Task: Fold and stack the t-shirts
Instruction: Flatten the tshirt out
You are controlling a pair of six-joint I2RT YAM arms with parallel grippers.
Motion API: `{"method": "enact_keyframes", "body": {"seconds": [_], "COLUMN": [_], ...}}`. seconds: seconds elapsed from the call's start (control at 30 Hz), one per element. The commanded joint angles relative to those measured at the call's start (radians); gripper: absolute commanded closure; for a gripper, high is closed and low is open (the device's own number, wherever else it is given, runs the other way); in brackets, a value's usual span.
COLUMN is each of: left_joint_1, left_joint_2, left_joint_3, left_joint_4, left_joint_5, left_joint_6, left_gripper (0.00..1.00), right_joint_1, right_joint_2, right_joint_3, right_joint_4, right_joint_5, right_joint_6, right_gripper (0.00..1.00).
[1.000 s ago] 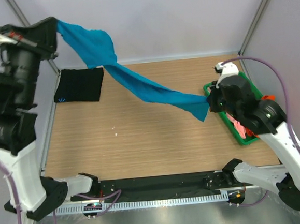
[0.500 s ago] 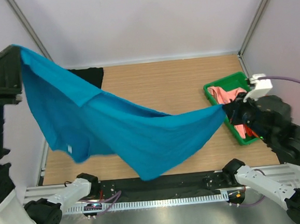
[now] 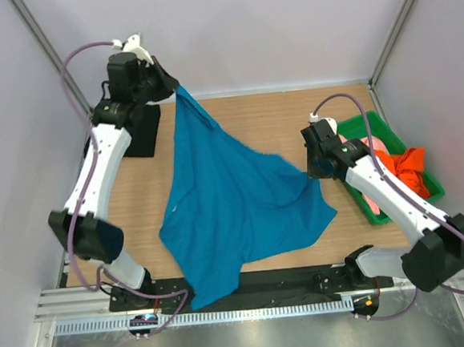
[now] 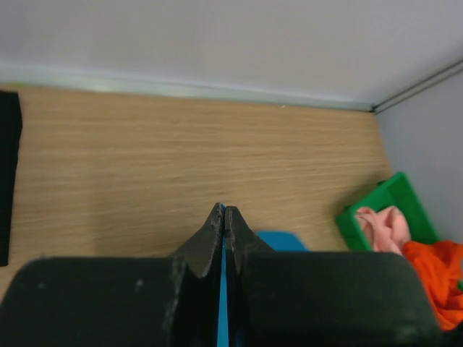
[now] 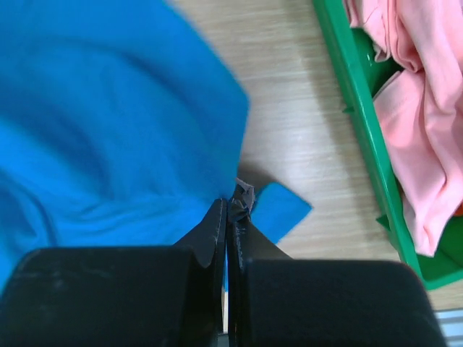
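Teal t-shirt has dropped, pinched in left hand and right hand.

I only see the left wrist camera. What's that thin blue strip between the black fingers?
Observer: That's the teal-blue t-shirt; the left gripper pinches one corner of it, up at the far side of the table.
Operator: Is the other arm holding it too?
Observer: Yes, the right gripper is shut on another edge, beside the green tray.
Operator: Is the shirt all in the air?
Observer: No, most of it drapes onto the table, its near end over the front edge.
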Motion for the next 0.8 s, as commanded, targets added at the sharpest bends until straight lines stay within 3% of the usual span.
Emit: {"method": "enact_keyframes", "body": {"seconds": [0.0, 0.3, 0.33, 0.37, 0.4, 0.43, 0.47, 0.53, 0.6, 0.77], "left_joint_1": [0.068, 0.133, 0.134, 0.134, 0.134, 0.134, 0.133, 0.133, 0.125, 0.087], "left_joint_2": [0.095, 0.454, 0.51, 0.535, 0.551, 0.551, 0.536, 0.449, 0.363, 0.085], "left_joint_3": [0.012, 0.3, 0.381, 0.423, 0.455, 0.469, 0.451, 0.342, 0.242, -0.093], "left_joint_4": [0.098, 0.098, 0.069, 0.03, -0.057, -0.083, -0.103, -0.113, -0.113, -0.184], "left_joint_5": [0.074, 0.119, 0.119, 0.112, 0.094, 0.073, 0.05, 0.01, -0.021, -0.073], "left_joint_6": [0.005, -0.001, -0.001, 0.007, 0.013, 0.014, 0.014, 0.025, 0.051, 0.045], "left_gripper": [1.0, 1.0, 0.94, 0.81, 0.62, 0.56, 0.51, 0.45, 0.44, 0.52], "right_joint_1": [-0.066, -0.093, -0.094, -0.094, -0.093, -0.093, -0.094, -0.096, -0.097, -0.097], "right_joint_2": [0.101, 0.43, 0.482, 0.51, 0.528, 0.54, 0.548, 0.544, 0.528, 0.446], "right_joint_3": [0.032, 0.257, 0.289, 0.352, 0.38, 0.401, 0.423, 0.438, 0.44, 0.367], "right_joint_4": [0.146, 0.147, 0.101, 0.075, 0.05, 0.018, 0.006, -0.02, -0.039, -0.067], "right_joint_5": [-0.036, -0.132, -0.134, -0.131, -0.125, -0.108, -0.094, -0.051, -0.03, -0.006], "right_joint_6": [-0.015, -0.067, -0.064, -0.063, -0.066, -0.069, -0.075, -0.083, -0.097, -0.101], "right_gripper": [0.99, 0.99, 0.98, 0.97, 0.89, 0.82, 0.76, 0.53, 0.44, 0.38]}}
